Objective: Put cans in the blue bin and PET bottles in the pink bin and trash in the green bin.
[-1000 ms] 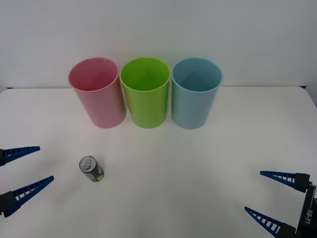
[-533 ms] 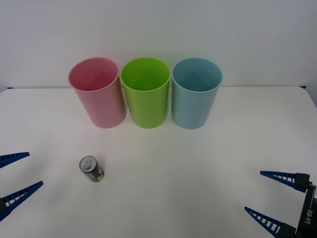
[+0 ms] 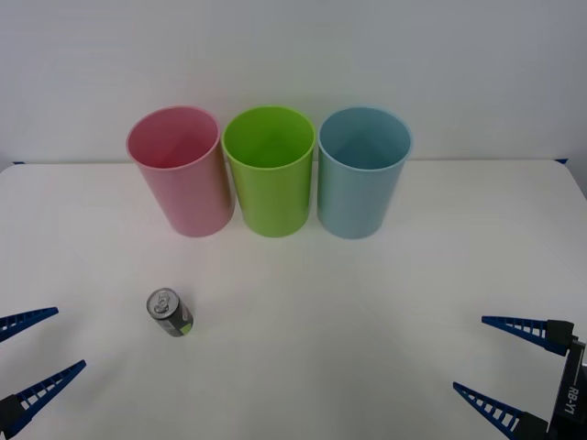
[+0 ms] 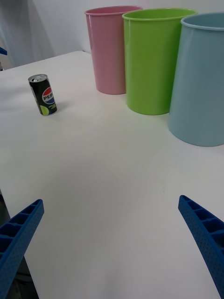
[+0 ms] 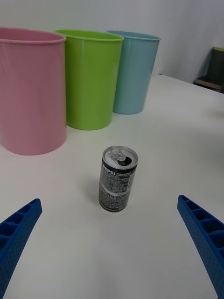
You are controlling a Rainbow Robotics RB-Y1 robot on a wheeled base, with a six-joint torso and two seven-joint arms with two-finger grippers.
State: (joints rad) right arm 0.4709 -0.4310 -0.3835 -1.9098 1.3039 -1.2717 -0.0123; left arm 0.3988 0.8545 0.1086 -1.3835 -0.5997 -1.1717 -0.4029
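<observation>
A small black can (image 3: 169,313) with a silver pull-tab top stands upright on the white table (image 3: 367,302), left of centre. At the back, in a row from left to right, stand the pink bin (image 3: 182,170), the green bin (image 3: 269,170) and the blue bin (image 3: 361,171), all upright. My left gripper (image 3: 71,337) is open at the near left, a short way left of the can and level with it. The left wrist view has the can (image 5: 118,179) straight ahead between the blue fingers (image 5: 18,231). At the near right, my right gripper (image 3: 469,353) is open and holds nothing. PET bottles and trash are out of view.
The table's right edge (image 3: 570,174) runs past the blue bin. A white wall stands behind the bins. A dark object (image 5: 215,65) sits off the table in the room beyond.
My left gripper has drawn back toward the near left edge, staying open. The can, the bins and the right arm have not moved.
</observation>
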